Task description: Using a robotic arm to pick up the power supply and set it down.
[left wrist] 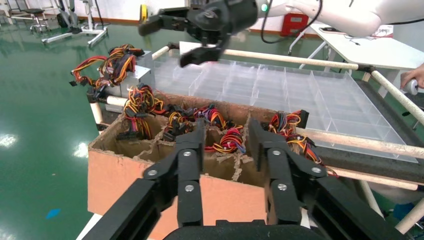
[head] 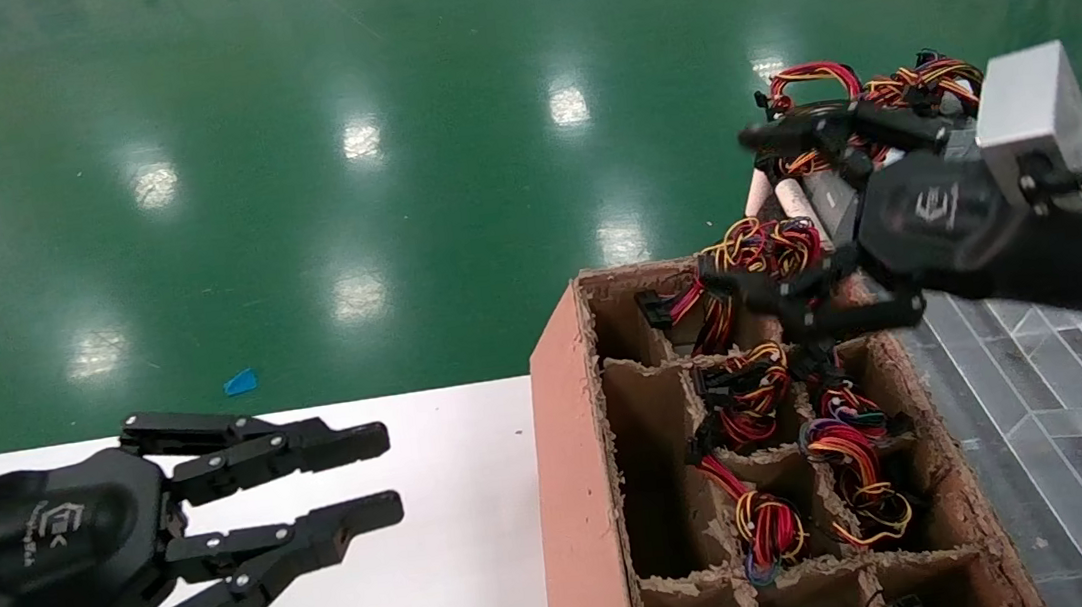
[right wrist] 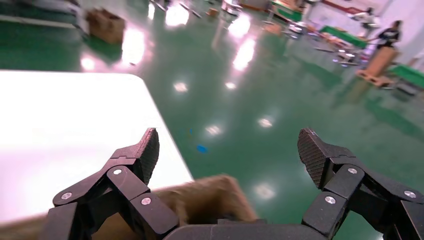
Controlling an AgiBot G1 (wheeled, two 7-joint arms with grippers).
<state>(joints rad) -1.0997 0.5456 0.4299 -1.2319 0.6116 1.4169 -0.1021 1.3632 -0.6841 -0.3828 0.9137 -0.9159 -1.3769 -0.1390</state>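
Observation:
My right gripper [head: 743, 212] hangs open and empty above the far end of a divided cardboard box [head: 571, 441]. The left wrist view shows it high over the box [left wrist: 165, 45]; its own view shows wide-apart fingers [right wrist: 227, 150] over green floor. Several power supplies stand in the compartments, their metal bodies hidden and only wire bundles showing. One bundle with purple strands [head: 842, 438] lies in a right-hand compartment, below and nearer than the right gripper. My left gripper [head: 386, 473] is open over the white table, left of the box, with nothing between its fingers [left wrist: 226, 132].
Beyond the box, another silver box [left wrist: 135, 75] with a red and orange bundle [head: 881, 92] rests on a rack of white poles. A clear divided tray [left wrist: 300, 95] lies right of the box. The white table [head: 427, 557] borders green floor.

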